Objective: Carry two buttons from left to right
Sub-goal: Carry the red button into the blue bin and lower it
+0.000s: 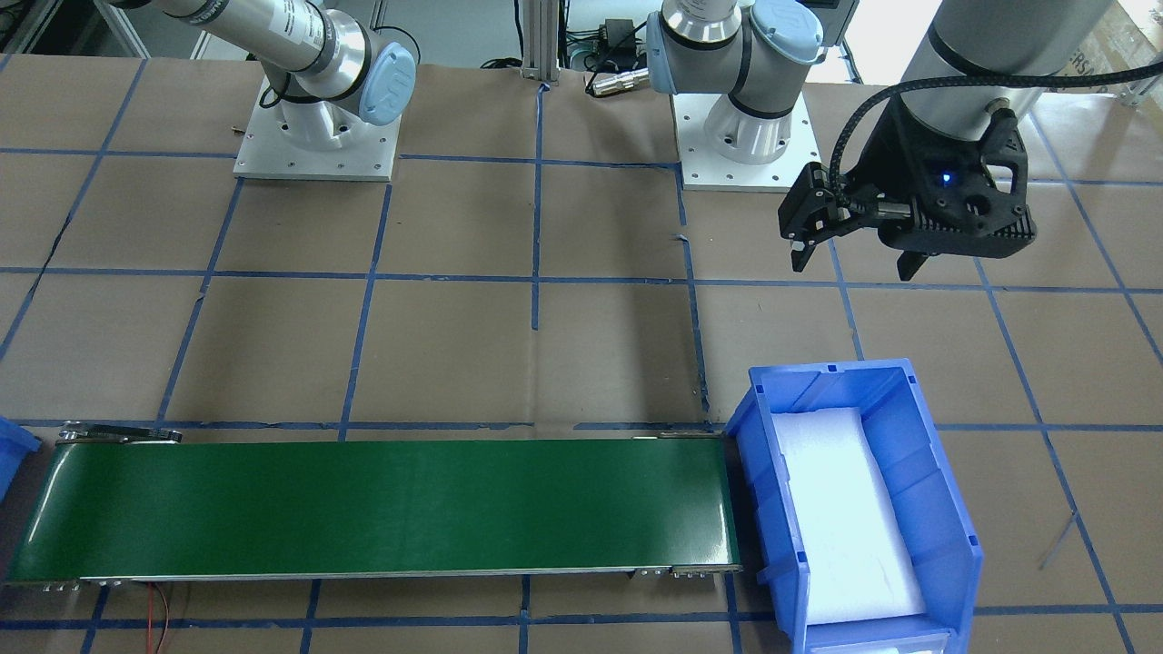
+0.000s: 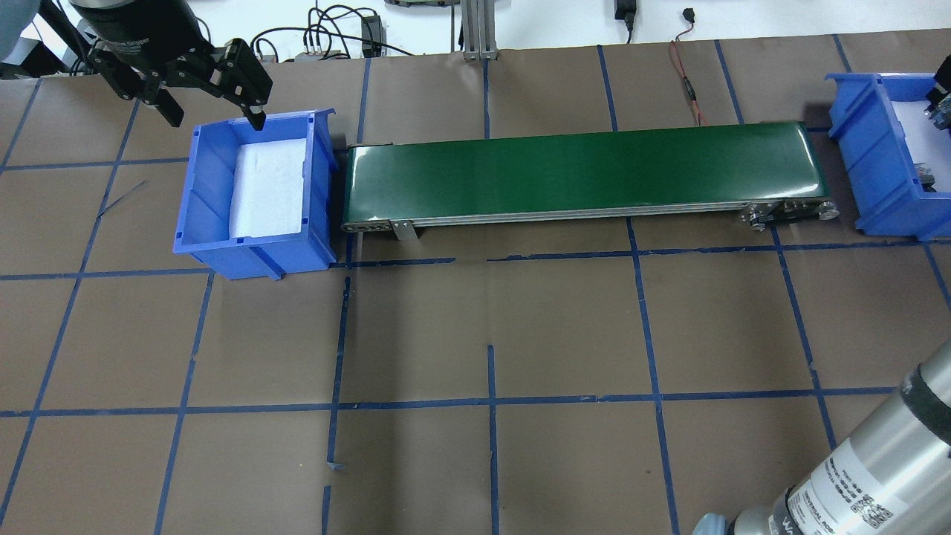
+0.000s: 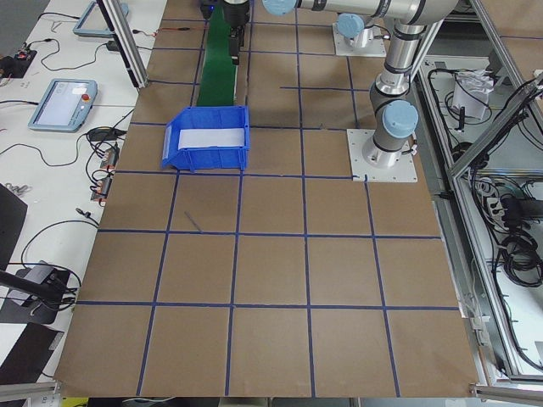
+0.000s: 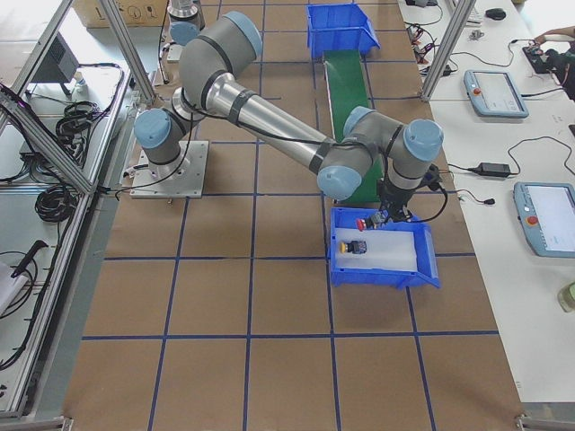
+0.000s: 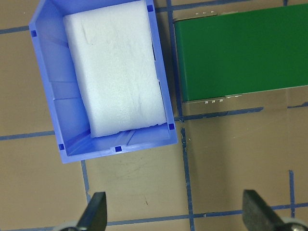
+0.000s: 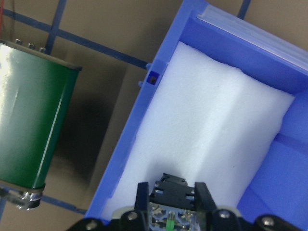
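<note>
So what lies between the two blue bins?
The green belt, running from the left bin to the right bin; the overhead view shows it.

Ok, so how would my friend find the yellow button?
Follow the long green conveyor belt to its end on the robot's right, where a blue plastic bin lined with white foam sits. The yellow-capped push button on a black blocky body lies on that foam; the red-capped push button is held in the right gripper above the bin.
</note>
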`<state>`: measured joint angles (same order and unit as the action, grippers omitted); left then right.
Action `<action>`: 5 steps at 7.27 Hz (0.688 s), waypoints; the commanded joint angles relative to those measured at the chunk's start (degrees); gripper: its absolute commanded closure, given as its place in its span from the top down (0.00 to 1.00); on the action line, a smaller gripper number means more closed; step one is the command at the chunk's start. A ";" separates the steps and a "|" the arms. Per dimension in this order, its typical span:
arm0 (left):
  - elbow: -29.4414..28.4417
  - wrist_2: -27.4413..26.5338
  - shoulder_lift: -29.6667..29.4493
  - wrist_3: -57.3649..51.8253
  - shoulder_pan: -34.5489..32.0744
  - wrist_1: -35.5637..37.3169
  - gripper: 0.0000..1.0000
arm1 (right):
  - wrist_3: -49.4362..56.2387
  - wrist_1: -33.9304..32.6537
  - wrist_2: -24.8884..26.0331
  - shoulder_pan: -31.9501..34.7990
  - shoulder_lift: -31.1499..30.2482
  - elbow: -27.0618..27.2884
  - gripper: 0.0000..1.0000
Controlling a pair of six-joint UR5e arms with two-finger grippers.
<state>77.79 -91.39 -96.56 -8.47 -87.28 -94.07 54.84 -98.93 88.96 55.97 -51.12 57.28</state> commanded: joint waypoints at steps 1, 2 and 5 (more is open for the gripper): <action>0.08 -0.02 0.05 0.03 0.00 -0.15 1.00 | 0.36 -0.39 -0.19 -0.51 6.54 -8.20 0.08; 0.25 -0.02 0.05 0.03 -0.09 -0.15 1.00 | 0.36 -0.48 -0.27 -0.51 8.48 -9.55 0.08; 0.43 0.07 0.14 0.38 0.00 -0.24 1.00 | -0.17 -2.94 -0.62 -0.16 12.70 -9.38 0.08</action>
<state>78.18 -91.32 -96.51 -8.31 -87.28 -94.24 54.79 -101.16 88.52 55.64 -40.33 48.00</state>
